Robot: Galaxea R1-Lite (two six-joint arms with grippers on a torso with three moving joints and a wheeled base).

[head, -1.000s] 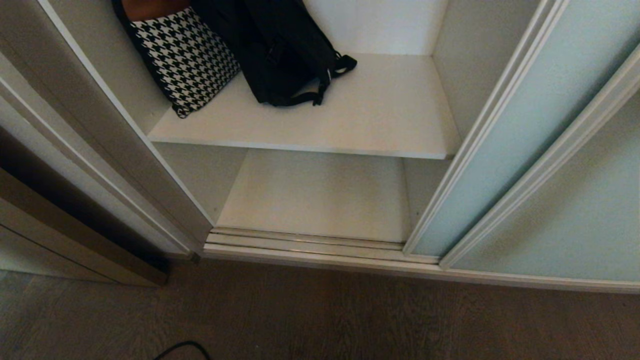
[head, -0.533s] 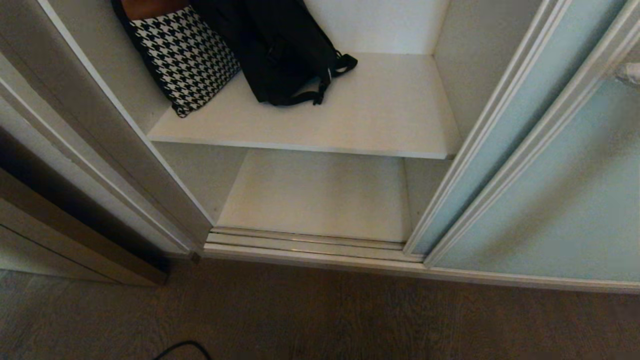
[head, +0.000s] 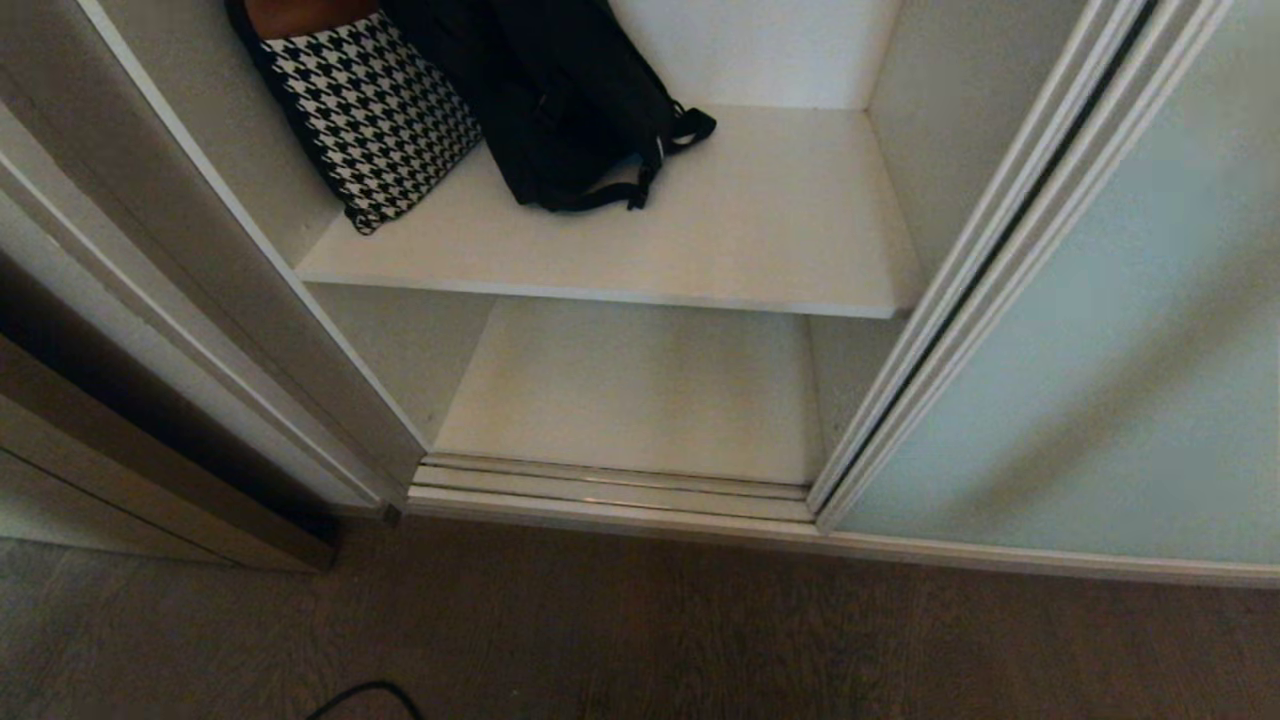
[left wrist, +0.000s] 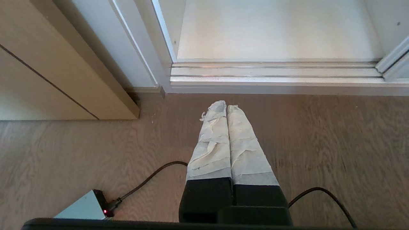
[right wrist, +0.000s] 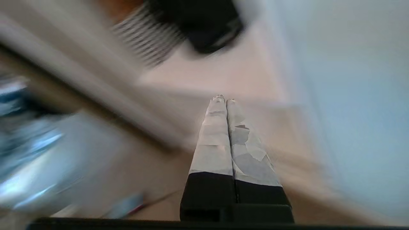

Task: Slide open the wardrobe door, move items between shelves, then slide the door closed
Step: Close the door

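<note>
**Both my grippers pressed together, wardrobe open on the left**

My right gripper (right wrist: pixel 222 99) is clenched on nothing, its taped fingers pressed together in front of the pale mint-green frosted glass sliding door (head: pixel 1130 330). My left gripper (left wrist: pixel 222 107), likewise clenched and empty, hangs over the brown wood-grain floor (left wrist: pixel 319 134) near the door track. The floppy black fabric bag (head: pixel 560 100) lies on the upper off-white laminate shelf (head: pixel 760 230), touching a black-and-white houndstooth bag (head: pixel 370 120).

Left hand (left wrist: pixel 227 107) and, seemingly, right hand (right wrist: pixel 222 99) have fingers pressed together.
</note>
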